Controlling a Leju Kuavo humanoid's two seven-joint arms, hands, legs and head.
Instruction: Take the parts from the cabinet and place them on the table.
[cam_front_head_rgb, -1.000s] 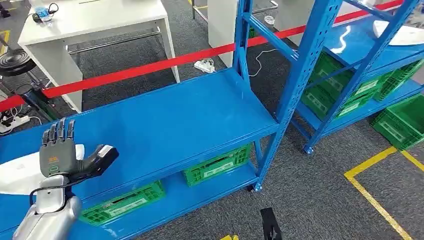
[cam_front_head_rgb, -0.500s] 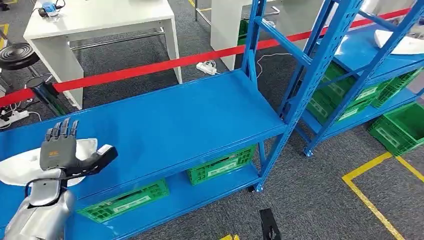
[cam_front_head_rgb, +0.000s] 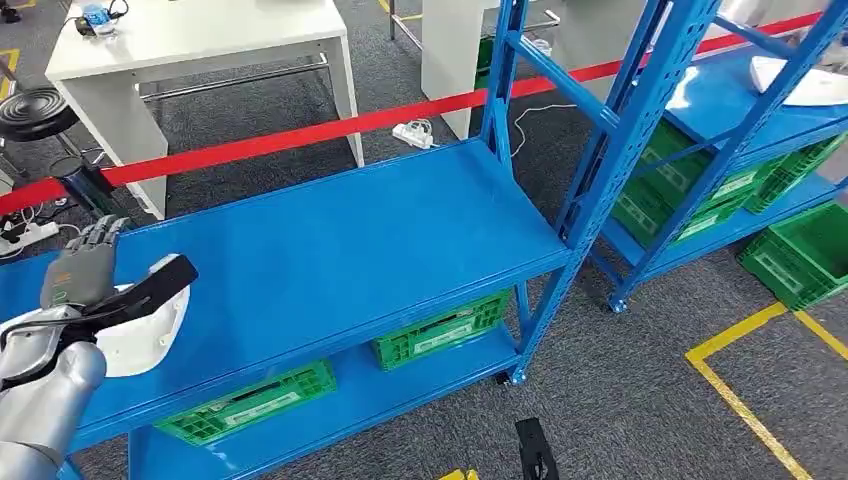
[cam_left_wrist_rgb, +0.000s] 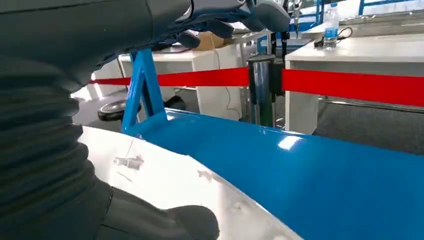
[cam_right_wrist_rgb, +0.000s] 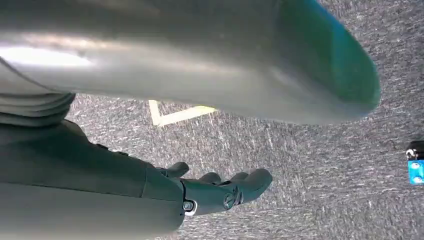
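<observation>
While the left hand (cam_front_head_rgb: 85, 275) reached over the near-left part of the blue shelf (cam_front_head_rgb: 340, 250), its fingers (cam_front_head_rgb: 95, 236) stood spread and its thumb stuck out apart from them, holding nothing. The white part (cam_front_head_rgb: 140, 335) lay flat on that shelf directly under the hand (the left wrist view showed its glossy surface (cam_left_wrist_rgb: 165, 180) just below the thumb, though whether the thumb touched it I could not tell). Behind the shelf ran a red barrier tape (cam_front_head_rgb: 300, 135), and beyond the tape stood a white worktop (cam_front_head_rgb: 200, 35). Green crates (cam_front_head_rgb: 435, 335) sat on the lower level beneath the shelf. The right hand (cam_right_wrist_rgb: 220, 192) hung over grey carpet (cam_right_wrist_rgb: 300, 155) away from the shelf, its fingers gently curled, apart and empty. To the right of the shelf, a second blue rack (cam_front_head_rgb: 730, 100) carried another white part (cam_front_head_rgb: 805, 85).
</observation>
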